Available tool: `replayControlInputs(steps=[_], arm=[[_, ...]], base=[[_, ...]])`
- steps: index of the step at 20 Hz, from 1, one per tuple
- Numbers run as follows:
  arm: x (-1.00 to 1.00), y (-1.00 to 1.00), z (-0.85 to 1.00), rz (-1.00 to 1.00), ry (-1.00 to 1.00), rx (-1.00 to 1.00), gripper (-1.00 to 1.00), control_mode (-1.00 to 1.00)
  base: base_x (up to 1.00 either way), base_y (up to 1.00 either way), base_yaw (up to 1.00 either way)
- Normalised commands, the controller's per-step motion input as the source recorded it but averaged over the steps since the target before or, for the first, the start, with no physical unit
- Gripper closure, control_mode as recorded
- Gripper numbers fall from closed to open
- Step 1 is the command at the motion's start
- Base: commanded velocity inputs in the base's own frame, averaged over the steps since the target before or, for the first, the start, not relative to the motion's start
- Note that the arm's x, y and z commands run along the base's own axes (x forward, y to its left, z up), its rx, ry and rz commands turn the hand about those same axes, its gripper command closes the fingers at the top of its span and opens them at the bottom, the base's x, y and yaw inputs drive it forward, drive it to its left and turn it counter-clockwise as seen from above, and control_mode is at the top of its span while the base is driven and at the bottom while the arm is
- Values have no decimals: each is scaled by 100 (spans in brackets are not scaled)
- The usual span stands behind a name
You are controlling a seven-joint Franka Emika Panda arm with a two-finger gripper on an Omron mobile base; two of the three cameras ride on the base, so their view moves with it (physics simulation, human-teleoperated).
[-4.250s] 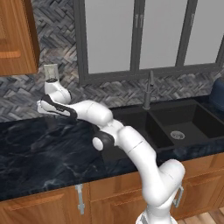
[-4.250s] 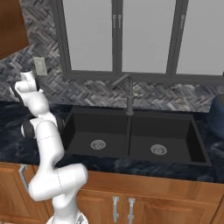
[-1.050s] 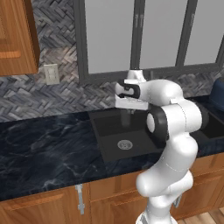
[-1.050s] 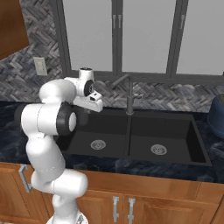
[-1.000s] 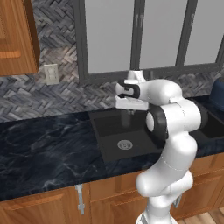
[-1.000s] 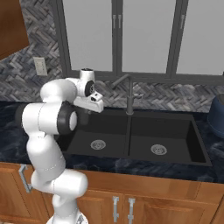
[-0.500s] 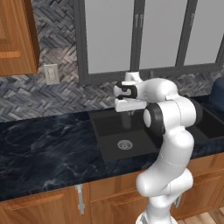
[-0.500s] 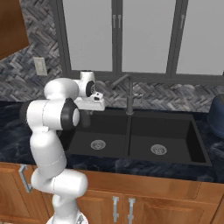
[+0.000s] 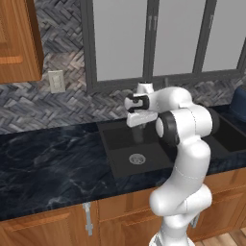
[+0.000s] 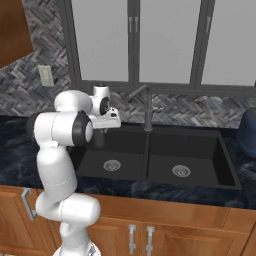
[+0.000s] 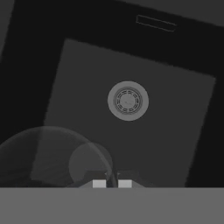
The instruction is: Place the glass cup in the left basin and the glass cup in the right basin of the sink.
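**Inspector:** State of the gripper point(image 11: 112, 183), please.

**Onlooker:** Clenched. The two fingertips stand almost together, with the thin wall of the glass cup point(image 11: 48, 158) pinched between them. The hand points straight down.

**Inspector:** And the cup itself?

**Onlooker:** It hangs from the fingers, upright and mouth up, over the left basin point(image 10: 122, 150). From the right side it shows as a faint clear shape just under the hand, at about the level of the sink's rim. It sits toward the back of the tub, above the basin floor rather than on it. From the hand's own camera you look down into it — a wide rim ring with a smaller base ring inside, both see-through.

**Inspector:** What lies beneath it?

**Onlooker:** The matte black floor of the left basin, with its round steel drain point(image 11: 127, 100) off to one side of the cup, not directly below.

**Inspector:** The rest of the sink point(image 10: 150, 183)?

**Onlooker:** The right basin point(image 10: 192, 150) sits beyond the central divider point(image 10: 146, 156) with its own drain point(image 10: 181, 171). The dark grey faucet point(image 10: 148, 107) rises behind the divider, near the hand but apart from it.

**Inspector:** Surroundings?

**Onlooker:** A dark marbled counter point(image 9: 48, 163) on both sides of the sink, and a dark blue object point(image 10: 248, 127) at the far right — what it is I cannot tell.
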Motion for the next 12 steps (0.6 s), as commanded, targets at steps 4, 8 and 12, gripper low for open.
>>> replayControlInputs(steps=[4,8,12], arm=[[8,7,-24,26,0,4,100,-100],[6,0,-5,13,0,3,100,-100],[22,0,-20,13,-1,0,100,-100]], base=[[0,0,0],[0,0,0],[0,0,0]])
